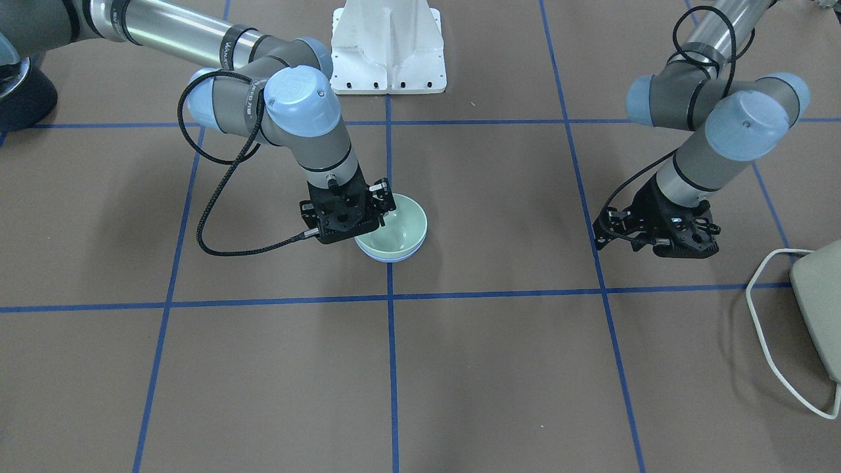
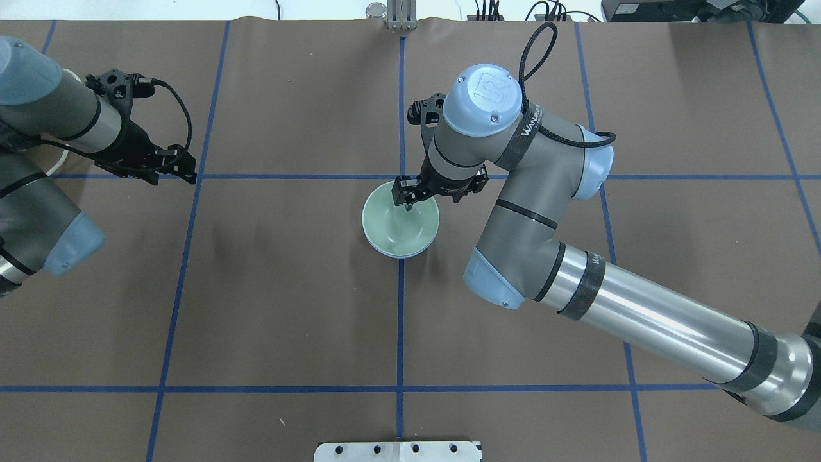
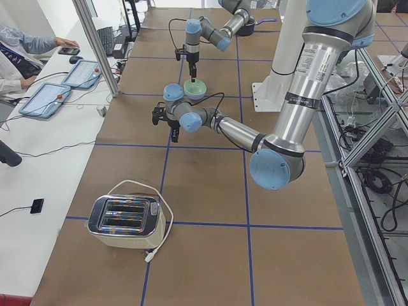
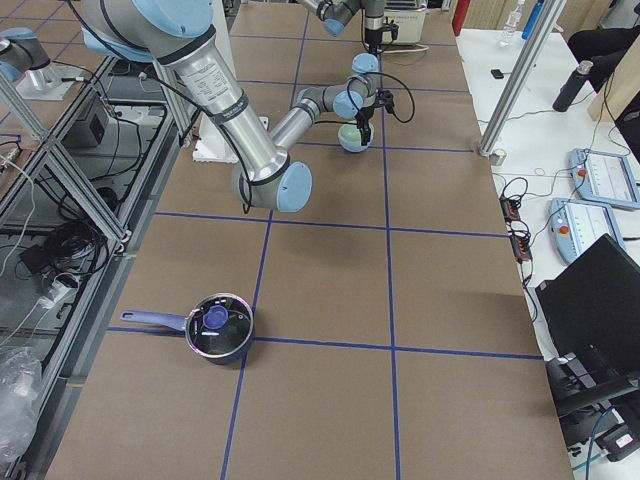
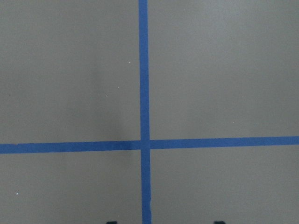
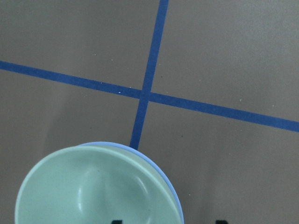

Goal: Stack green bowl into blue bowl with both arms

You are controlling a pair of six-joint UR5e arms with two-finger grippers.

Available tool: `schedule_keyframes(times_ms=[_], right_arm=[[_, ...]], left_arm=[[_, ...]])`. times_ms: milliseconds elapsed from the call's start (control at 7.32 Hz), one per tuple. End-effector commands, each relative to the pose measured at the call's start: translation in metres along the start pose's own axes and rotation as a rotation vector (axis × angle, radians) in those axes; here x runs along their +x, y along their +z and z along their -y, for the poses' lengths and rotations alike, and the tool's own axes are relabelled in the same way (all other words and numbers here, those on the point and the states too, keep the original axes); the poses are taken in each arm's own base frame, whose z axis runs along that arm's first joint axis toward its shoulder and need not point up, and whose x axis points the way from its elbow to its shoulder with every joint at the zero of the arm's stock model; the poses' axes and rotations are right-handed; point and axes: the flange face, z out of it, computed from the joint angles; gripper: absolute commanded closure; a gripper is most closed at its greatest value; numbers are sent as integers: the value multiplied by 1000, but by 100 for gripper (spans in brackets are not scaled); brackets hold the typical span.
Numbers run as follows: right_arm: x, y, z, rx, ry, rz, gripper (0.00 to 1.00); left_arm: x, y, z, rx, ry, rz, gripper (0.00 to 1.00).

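The green bowl (image 1: 399, 226) sits nested inside the blue bowl (image 1: 391, 258) at the table's middle, on a blue tape line. Only the blue bowl's rim shows under it, as in the overhead view (image 2: 401, 255). My right gripper (image 2: 410, 199) is open, and its jaws straddle the stacked bowls' rim on the side to my right. In the right wrist view, one fingertip is over the green bowl (image 6: 93, 191) and the other is outside the blue rim (image 6: 172, 193). My left gripper (image 2: 172, 168) is open and empty over bare table, well apart from the bowls.
A toaster (image 1: 818, 302) with a white cord stands at the table's end on my left. A lidded saucepan (image 4: 218, 328) stands at the end on my right. The white pedestal base (image 1: 387, 46) is behind the bowls. Tablets (image 3: 54, 95) lie on a side desk.
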Motion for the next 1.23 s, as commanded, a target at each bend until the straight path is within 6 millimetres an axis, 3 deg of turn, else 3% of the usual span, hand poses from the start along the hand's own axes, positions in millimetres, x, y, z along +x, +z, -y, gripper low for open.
schedule_keyframes(times_ms=[0,137,410,546,683,819,956,1093], right_arm=[[16,-32,-5,42,-3,30,1],[27,-49,-7,66,-2,41,1],[68,-66,-24,89,12,36,0],[85,-70,-21,93,22,42,0],[116,-66,-27,126,8,62,0],[162,-68,-31,191,1,98,0],[206,-79,-27,168,37,105,0],[236,-106,-11,144,50,137,0]], left_arm=[[0,0,0,0,2,0,25],[0,0,0,0,2,0,25],[1,-1,0,1,4,-1,25],[-1,-2,1,3,31,-1,25],[-17,0,-7,-10,56,8,23],[-31,-7,-7,-4,77,12,21],[-54,-14,-8,2,103,25,21],[-77,-22,-8,10,128,40,21]])
